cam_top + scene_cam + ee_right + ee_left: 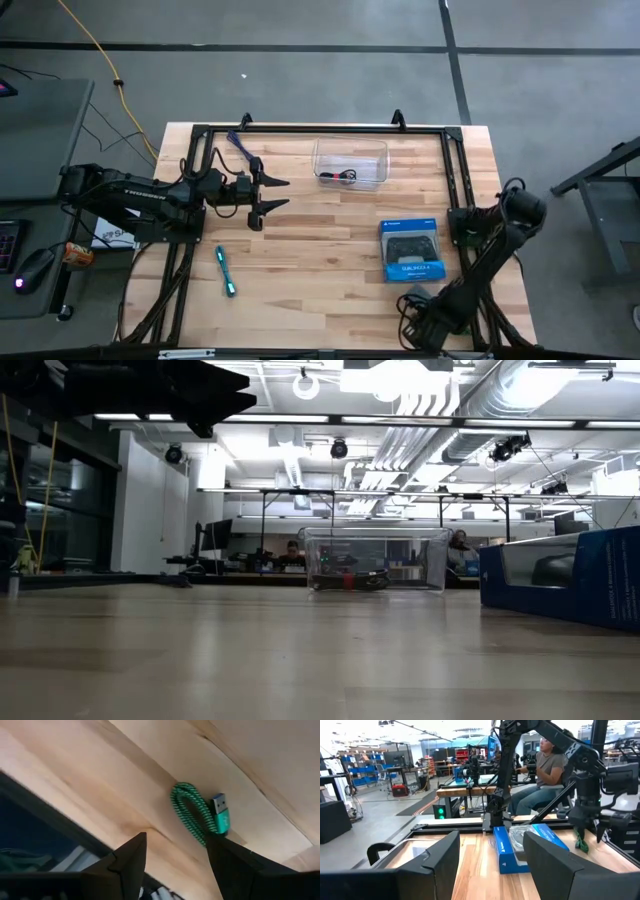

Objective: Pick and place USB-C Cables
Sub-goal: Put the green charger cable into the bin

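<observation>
My left gripper (pixel 287 193) is open and hovers above the table's left half, touching nothing. The dark purple cable (pixel 240 143) lies by the far left corner. The cyan cable (pixel 225 270) lies near the left front. The black cable with a red band (pixel 340 177) lies in the clear tub (pixel 350 150). My right gripper (pixel 176 845) is open near the table's right edge. The green cable (pixel 195 812) shows just past one fingertip. In the left wrist view the green cable (pixel 579 841) lies on the table below that gripper. The high view hides it under the arm. My right gripper has its fingers apart. The green cable's connector end (pixel 220 817) sits right at the tip of one finger (pixel 235 860). Whether the finger touches it, I cannot tell.
A blue box picturing a game controller (pixel 412 250) lies right of centre, close to my right gripper (pixel 467 228). A black frame runs along the table's far and side edges (pixel 320 128). Bare wood lies between tub, box and cyan cable. People sit at benches beyond the table.
</observation>
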